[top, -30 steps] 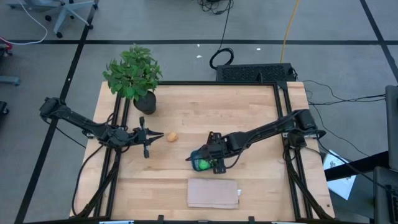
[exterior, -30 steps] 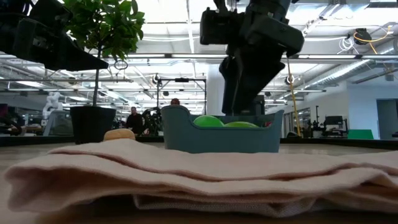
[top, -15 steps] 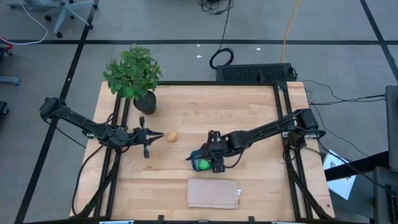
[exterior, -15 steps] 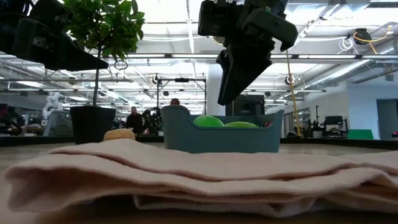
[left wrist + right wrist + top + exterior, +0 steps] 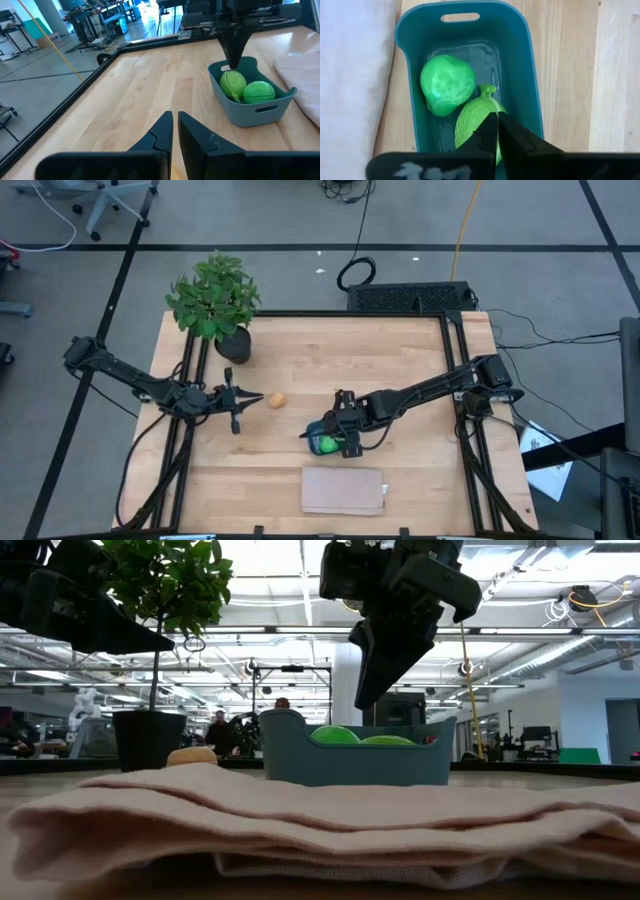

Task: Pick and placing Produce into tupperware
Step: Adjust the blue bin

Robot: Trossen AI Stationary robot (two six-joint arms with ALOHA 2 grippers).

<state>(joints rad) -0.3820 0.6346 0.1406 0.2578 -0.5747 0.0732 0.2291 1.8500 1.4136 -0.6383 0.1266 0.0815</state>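
The teal tupperware point(image 5: 322, 443) stands on the wooden table right of centre. Two green produce items lie on its floor: a rounder one point(image 5: 447, 85) and a paler one with a stem point(image 5: 474, 124). My right gripper point(image 5: 496, 116) hangs shut just above them, its tips point(image 5: 362, 700) clear of the rim and touching nothing. An orange-tan item point(image 5: 277, 400) rests on the table left of the container. My left gripper point(image 5: 260, 396) waits shut just left of that item, pointing across the table toward the container point(image 5: 250, 107).
A folded beige cloth point(image 5: 343, 491) lies flat near the front edge, just in front of the container. A potted leafy plant point(image 5: 215, 300) stands at the far left corner. Bare wood lies between the orange-tan item and the far edge.
My right gripper has shut its fingers above the tupperware with nothing between them. The two green items lie still inside the container.
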